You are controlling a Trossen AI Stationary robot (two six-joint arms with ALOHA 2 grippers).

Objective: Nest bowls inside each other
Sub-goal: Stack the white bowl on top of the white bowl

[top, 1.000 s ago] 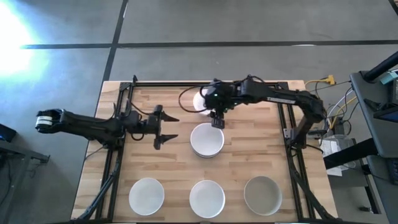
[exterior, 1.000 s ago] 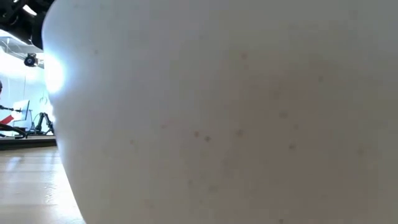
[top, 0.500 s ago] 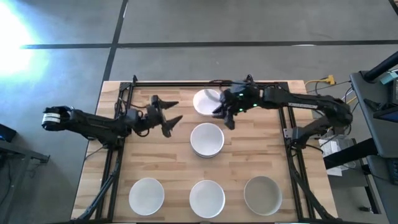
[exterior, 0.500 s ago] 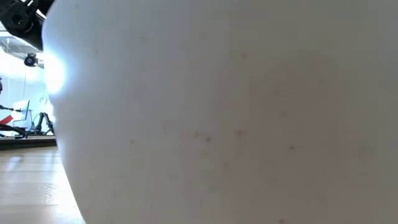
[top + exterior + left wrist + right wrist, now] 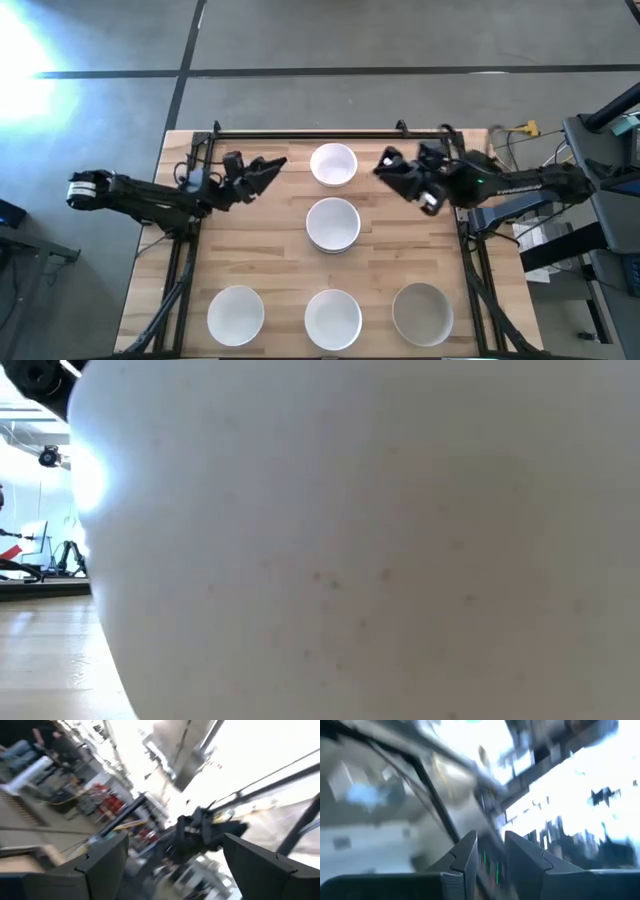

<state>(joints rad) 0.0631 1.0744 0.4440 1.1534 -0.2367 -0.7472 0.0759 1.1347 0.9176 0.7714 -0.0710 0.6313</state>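
Bowls sit untouched now, the white stack (image 5: 333, 224) mid-worktop and a single white bowl (image 5: 333, 164) behind it, since both arms have swung back, left tool (image 5: 262, 172) spread empty, right tool (image 5: 392, 170) narrowed on nothing, so nesting pauses.

1. Left arm — reaches in from the table's (image 5: 190, 300) left edge; left gripper (image 5: 268, 167) sits over the far-left part, fingers spread wide, nothing between them.
2. Right arm — comes in from the table's right edge; right gripper (image 5: 385, 167) sits over the far-right part, fingers nearly together, holding nothing.
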